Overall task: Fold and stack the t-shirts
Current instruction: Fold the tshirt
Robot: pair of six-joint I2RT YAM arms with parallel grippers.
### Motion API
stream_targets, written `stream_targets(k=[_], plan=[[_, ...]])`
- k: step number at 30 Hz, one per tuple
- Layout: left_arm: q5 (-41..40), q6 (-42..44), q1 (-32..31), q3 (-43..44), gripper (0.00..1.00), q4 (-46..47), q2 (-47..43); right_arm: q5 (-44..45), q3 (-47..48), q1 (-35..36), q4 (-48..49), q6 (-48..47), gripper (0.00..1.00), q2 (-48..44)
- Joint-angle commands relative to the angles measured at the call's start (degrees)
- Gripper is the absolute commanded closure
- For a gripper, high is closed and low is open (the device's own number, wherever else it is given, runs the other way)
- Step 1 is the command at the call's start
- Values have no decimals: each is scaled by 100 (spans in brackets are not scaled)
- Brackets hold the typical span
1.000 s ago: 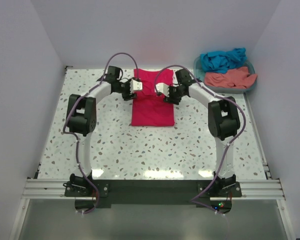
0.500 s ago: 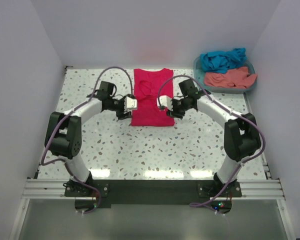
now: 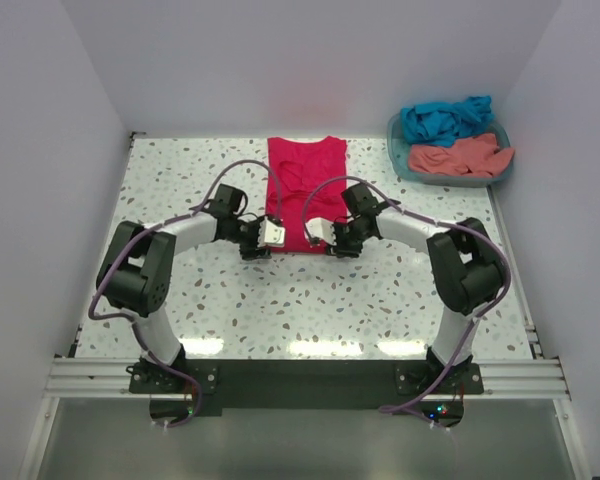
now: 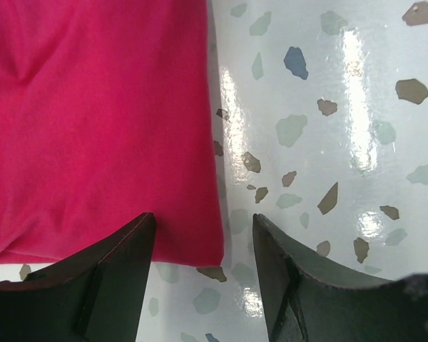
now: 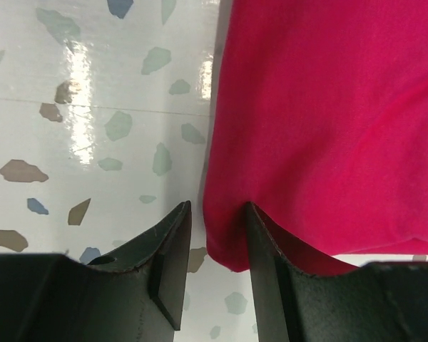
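Speckled white table (image 3: 380, 300) carries the crimson-pink t-shirt (image 3: 305, 178) flat at far centre, its near corners straddled by the left gripper (image 4: 203, 239), fingers well apart, and the right gripper (image 5: 217, 224), fingers narrowly apart, with the teal-blue t-shirt (image 3: 445, 118) and salmon-coral t-shirt (image 3: 460, 157) crumpled in the basket (image 3: 394, 140) at far right.

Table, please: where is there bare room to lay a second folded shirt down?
Bare table lies left of the crimson shirt and across the wide near strip before the arm bases. Crowded: the shirt's near hem, where left gripper and right gripper sit, and the basket corner.
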Motion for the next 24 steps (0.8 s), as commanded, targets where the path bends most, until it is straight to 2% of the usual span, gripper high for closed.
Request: stream_targets(k=[1, 5, 9, 12, 24], plan=[[-51, 399, -35, 109, 39, 194, 193, 280, -119, 22, 434, -75, 60, 77], [-209, 522, -44, 117, 42, 185, 351, 272, -154, 22, 391, -32, 56, -90], [-271, 733, -44, 161, 67, 1, 405, 96, 47, 5, 163, 162, 50, -458], [-227, 830, -44, 153, 76, -131, 387, -44, 179, -57, -40, 206, 49, -504], [-183, 874, -35, 328, 80, -395, 466, 140, 75, -92, 92, -163, 51, 147]])
